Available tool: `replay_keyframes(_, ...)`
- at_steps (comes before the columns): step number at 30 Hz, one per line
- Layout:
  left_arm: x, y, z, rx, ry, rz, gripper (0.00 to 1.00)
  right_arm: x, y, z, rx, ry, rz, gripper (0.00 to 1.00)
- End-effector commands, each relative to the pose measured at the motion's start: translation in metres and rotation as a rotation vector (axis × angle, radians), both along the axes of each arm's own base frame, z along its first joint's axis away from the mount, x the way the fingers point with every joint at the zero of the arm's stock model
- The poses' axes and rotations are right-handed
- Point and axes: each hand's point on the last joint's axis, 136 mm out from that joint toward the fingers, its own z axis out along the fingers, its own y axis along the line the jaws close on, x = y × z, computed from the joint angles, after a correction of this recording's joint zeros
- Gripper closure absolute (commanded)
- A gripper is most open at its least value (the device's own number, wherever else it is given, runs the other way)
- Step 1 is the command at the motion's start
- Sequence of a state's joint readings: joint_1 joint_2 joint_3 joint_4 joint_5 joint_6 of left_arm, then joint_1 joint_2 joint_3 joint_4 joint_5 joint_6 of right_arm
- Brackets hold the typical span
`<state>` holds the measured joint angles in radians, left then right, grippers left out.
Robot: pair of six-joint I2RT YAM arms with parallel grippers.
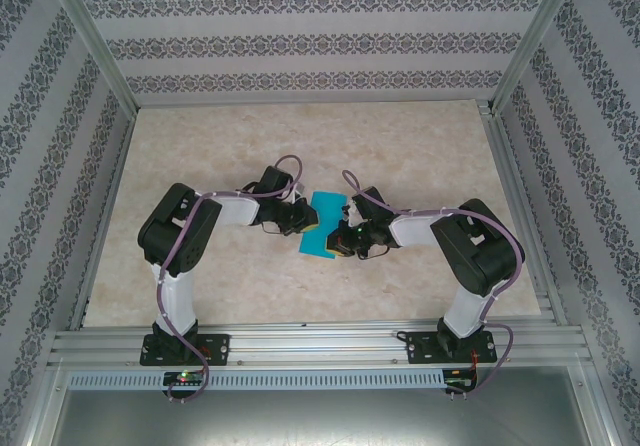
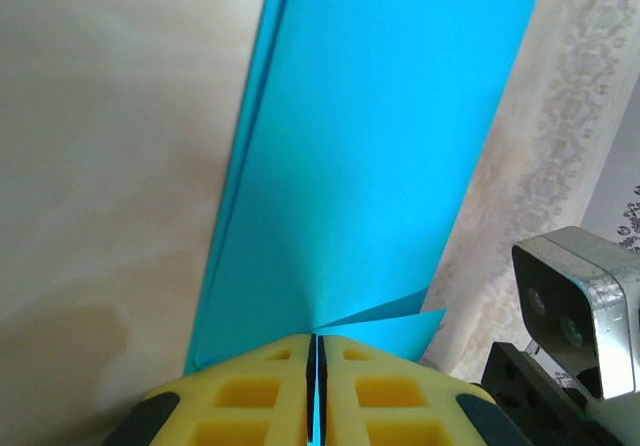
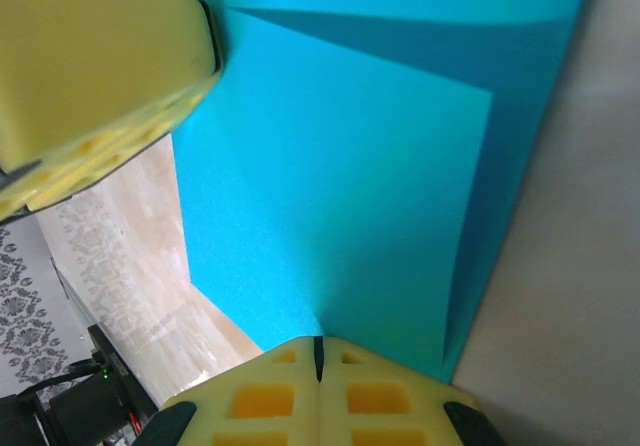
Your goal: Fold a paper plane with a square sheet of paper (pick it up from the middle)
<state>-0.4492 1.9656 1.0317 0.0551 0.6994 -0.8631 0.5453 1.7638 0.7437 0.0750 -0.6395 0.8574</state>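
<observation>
Looking early-to-mid: left gripper and right gripper are each pinching shut on opposite sides of the square sheet of paper over mid tabletop, folded layers overlapping (no pointed nose or wings yet, so most creasing is remaining), no readable writing showing.

- square sheet of paper: thin turquoise paper, matt and smooth, with crisp creases where its layers overlap.
- left gripper and right gripper: yellow pads of a soft, foam-like or rubbery stuff, matt, moulded with square hollows; black plastic at the outer corners.
- table: pale marble-look top, smooth, with a faint sheen.
- frame rails: bare aluminium, with a dull shine.
- arm shells: black and white plastic, lightly glossy.
- camera housing: silver-grey metal, satin finish.
- walls: patterned covering, matt.
</observation>
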Motion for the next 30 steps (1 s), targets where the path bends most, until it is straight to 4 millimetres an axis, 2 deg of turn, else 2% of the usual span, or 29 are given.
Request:
replay_keyframes(1,0.018,0.042,-0.029,0.152,0.016,0.094,0.86,-0.032,-0.036,-0.045,-0.193,0.15,-0.023,1.0)
replay_keyframes(7,0.028,0.053,-0.016,0.156,-0.007,0.104,0.85,-0.03,-0.033,-0.042,-0.179,0.145,-0.016,1.0)
replay_keyframes(10,0.033,0.053,0.001,0.146,-0.038,0.099,0.84,-0.029,-0.03,-0.041,-0.169,0.143,-0.014,1.0)
replay_keyframes(15,0.03,0.039,0.035,0.078,-0.1,0.07,0.83,-0.023,-0.026,-0.038,-0.156,0.134,-0.012,1.0)
replay_keyframes(18,0.02,0.021,0.048,0.031,-0.125,0.016,0.83,-0.022,-0.025,-0.037,-0.153,0.133,-0.013,1.0)
replay_keyframes(21,0.01,0.006,0.046,0.013,-0.118,-0.038,0.83,-0.021,-0.025,-0.036,-0.153,0.131,-0.014,1.0)
replay_keyframes(26,0.0,-0.008,0.026,-0.006,-0.071,-0.083,0.83,-0.02,-0.024,-0.035,-0.149,0.125,-0.017,1.0)
replay_keyframes(30,-0.002,-0.009,0.011,-0.004,-0.047,-0.076,0.83,-0.019,-0.023,-0.034,-0.146,0.124,-0.016,1.0)
